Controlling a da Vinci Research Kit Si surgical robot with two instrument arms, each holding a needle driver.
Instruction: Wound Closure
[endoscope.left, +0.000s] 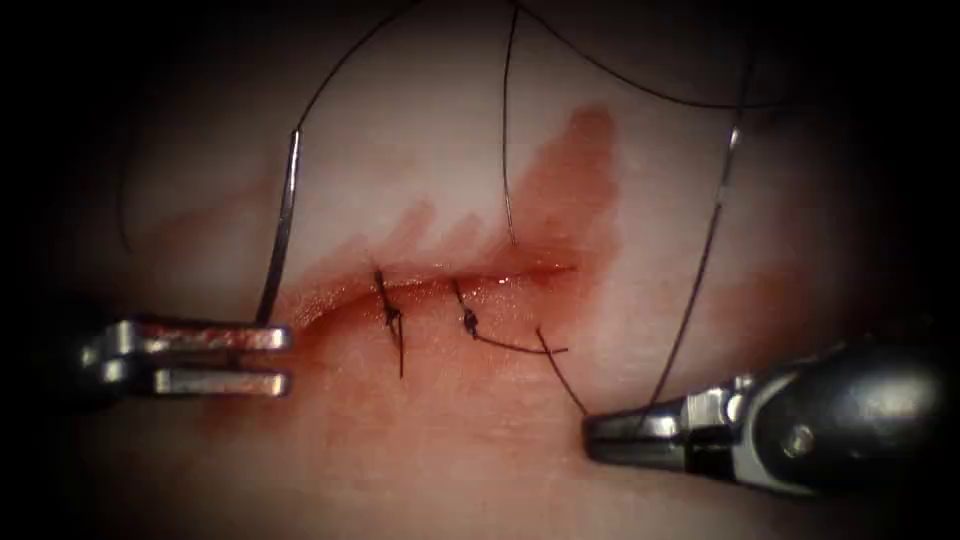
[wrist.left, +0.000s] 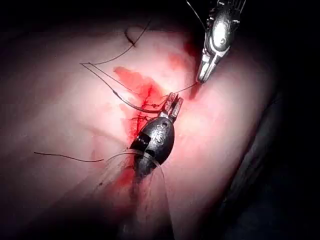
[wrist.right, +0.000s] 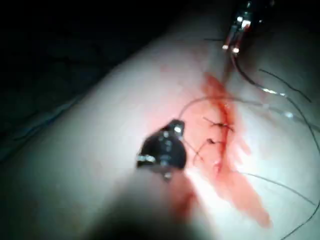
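Gripping needle (endoscope.left: 280, 235) near its lower end in upper jaw of left claw (endoscope.left: 285, 360); jaws parted, needle upright, clear of tissue (endoscope.left: 700, 180), left of cut (endoscope.left: 440, 285). Two knotted stitches (endoscope.left: 392, 315) across cut, red fluid (endoscope.left: 560, 180) around it. Clamped shut on thread (endoscope.left: 700, 260): right claw (endoscope.left: 595, 435), right of cut.

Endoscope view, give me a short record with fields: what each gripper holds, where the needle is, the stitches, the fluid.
left gripper: jaws parted, one end of the needle in the upper jaw, at the left end of the cut
needle: rises from the left gripper, clear of the tissue
right gripper: shut on the thread, right of the cut
cut: two knotted stitches across it
red fluid: around the cut
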